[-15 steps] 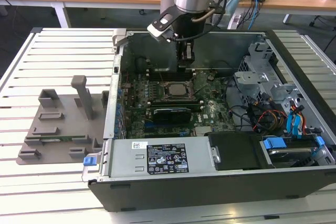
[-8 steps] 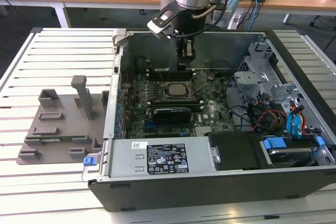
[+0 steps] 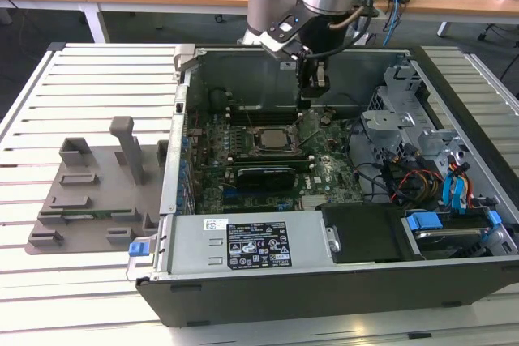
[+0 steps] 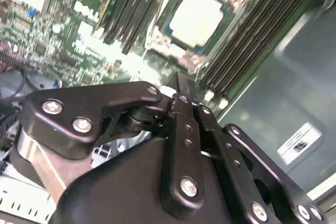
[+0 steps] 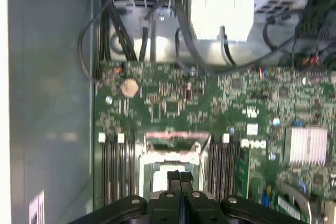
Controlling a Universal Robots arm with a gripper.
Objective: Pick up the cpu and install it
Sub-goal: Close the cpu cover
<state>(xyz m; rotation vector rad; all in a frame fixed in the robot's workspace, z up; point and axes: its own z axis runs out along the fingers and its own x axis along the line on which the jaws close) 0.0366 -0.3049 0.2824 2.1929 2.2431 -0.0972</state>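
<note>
Gripper [image 5: 180,176] pinched closed, nothing btwn tips, poised over mobo [image 5: 173,98]; just beyond, cpu [image 4: 197,17] seated flat in socket frame [image 4: 169,51]; RAM slots [image 4: 131,9] either side; farther off, PC case wall [image 4: 294,93].

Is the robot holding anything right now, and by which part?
Nothing. The gripper is shut and empty above the motherboard, and the cpu sits in its socket.

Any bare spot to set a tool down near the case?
Bare table slats on the far and near sides of the grey fixture plate, exterior view's left. Inside the case it is crowded: motherboard, cables, drive cage.
</note>
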